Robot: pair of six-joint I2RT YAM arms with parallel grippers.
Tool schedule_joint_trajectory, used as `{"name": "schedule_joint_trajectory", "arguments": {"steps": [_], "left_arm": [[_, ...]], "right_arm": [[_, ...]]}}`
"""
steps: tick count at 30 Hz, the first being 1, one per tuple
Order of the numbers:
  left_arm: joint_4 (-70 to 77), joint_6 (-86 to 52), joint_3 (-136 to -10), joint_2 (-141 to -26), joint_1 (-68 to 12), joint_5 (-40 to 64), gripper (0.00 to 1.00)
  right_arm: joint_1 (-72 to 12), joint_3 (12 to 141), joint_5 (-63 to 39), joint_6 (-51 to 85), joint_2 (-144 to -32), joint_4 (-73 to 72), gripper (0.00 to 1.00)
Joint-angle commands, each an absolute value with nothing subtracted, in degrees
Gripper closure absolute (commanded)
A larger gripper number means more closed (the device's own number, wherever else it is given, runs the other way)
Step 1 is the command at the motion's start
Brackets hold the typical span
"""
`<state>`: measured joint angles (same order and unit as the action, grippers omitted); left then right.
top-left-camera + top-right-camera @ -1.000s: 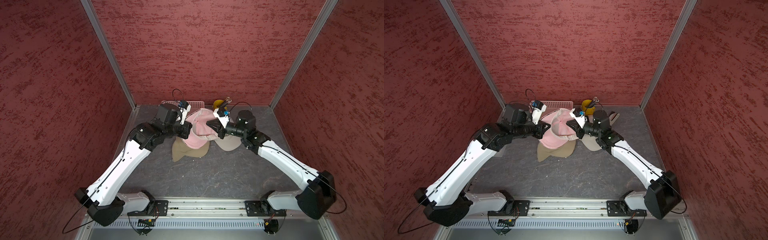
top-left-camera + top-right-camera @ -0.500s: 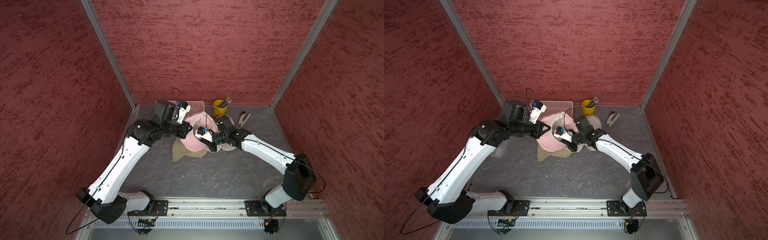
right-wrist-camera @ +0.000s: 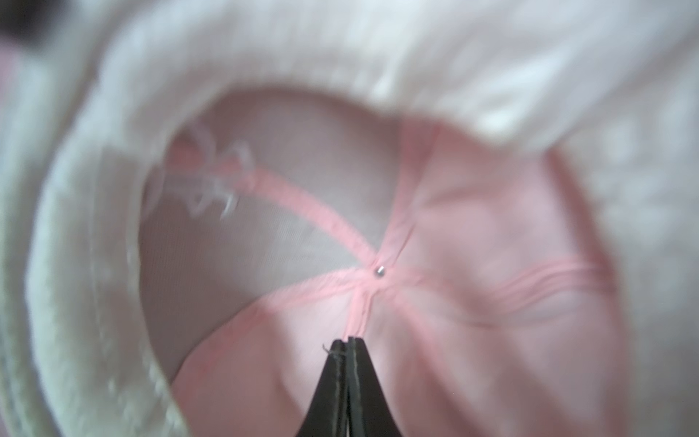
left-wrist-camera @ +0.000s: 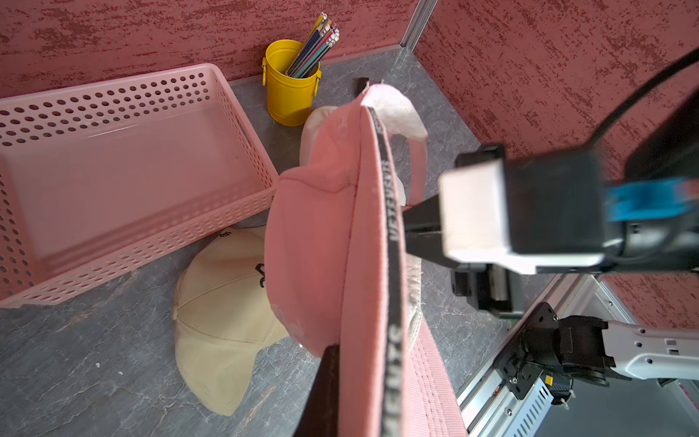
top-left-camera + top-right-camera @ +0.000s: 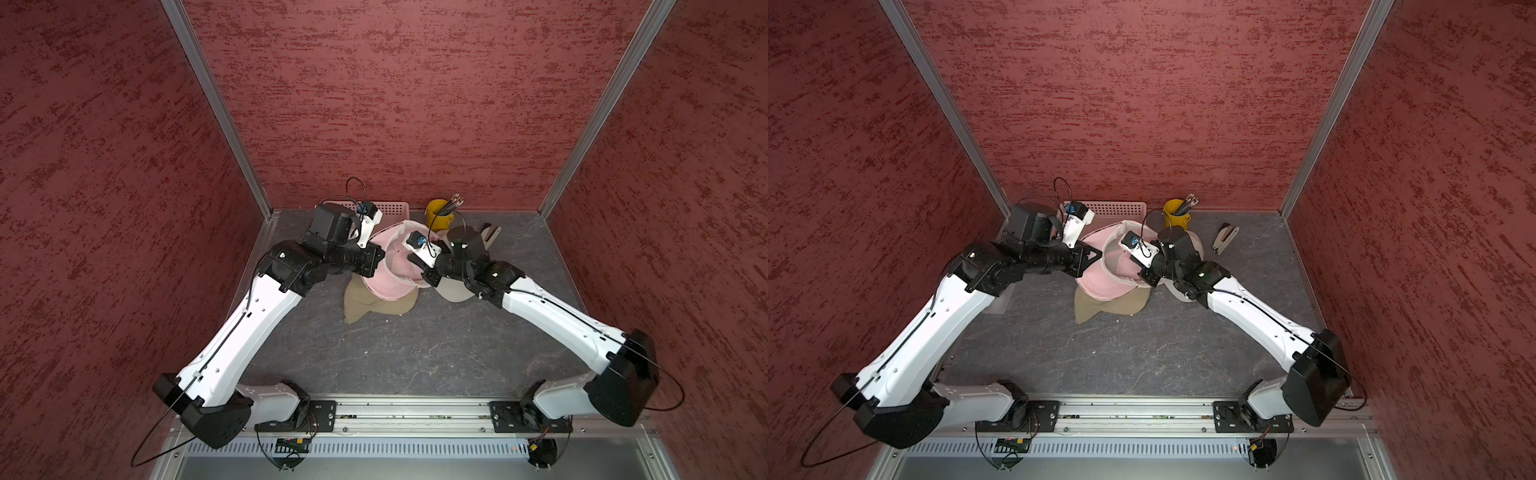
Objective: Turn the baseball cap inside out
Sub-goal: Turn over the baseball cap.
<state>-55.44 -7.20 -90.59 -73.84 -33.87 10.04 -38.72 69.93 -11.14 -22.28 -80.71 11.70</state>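
Pink baseball cap (image 4: pixel 310 227): left gripper (image 4: pixel 334 353) is clamping its rim; only the right wrist view is showing right gripper (image 3: pixel 348 342) pinched closed inside crown.

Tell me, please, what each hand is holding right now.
Left hand: closed on the edge of the pink cap.
Right hand: closed, tips inside that cap's crown; whether they pinch the lining cannot be told.
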Motion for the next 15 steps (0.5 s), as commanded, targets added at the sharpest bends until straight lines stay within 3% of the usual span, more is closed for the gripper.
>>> {"name": "schedule_joint_trajectory", "arguments": {"steps": [1, 9, 15], "left_arm": [[-48.16, -10.55, -88.34, -72.22, -35.86, 6.75, 1.00], [-43.42, -13.14, -86.45, -72.51, -39.52, 5.82, 1.00], [-41.60, -15.05, -83.52, -71.92, -40.13, 5.38, 1.00]], "right_arm": [[-38.50, 68.20, -3.76, -12.35, -80.57, -1.75, 0.90], [-37.60, 74.87, 1.67, -3.16, -90.46, -5.80, 0.92], [-33.24, 72.49, 8.99, 10.40, -91.78, -16.23, 0.92]]}}
